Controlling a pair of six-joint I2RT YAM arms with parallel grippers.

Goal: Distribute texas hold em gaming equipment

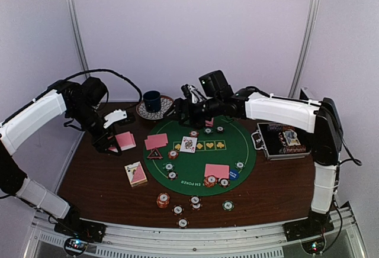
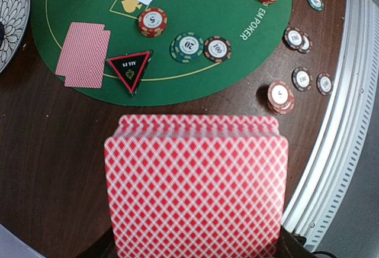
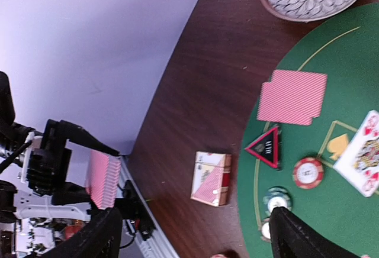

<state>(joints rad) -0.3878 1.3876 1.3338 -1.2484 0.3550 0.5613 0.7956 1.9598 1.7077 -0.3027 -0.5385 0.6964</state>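
My left gripper (image 1: pixel 111 144) pinches the pink-backed deck (image 2: pixel 195 187) above the desk (image 2: pixel 47 151), the green felt mat (image 2: pixel 195 9) just to its right, nearer this arm, while my right gripper (image 3: pixel 195 237) hangs spread, empty, over the mat's far side.

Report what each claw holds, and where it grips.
Left claw grips the pink-backed card deck by the end nearest its wrist camera. Right claw is open, holding nothing.

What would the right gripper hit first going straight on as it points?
Probably the card box: it lies just ahead of the open right gripper. Depth is unclear; it might meet bare table first.
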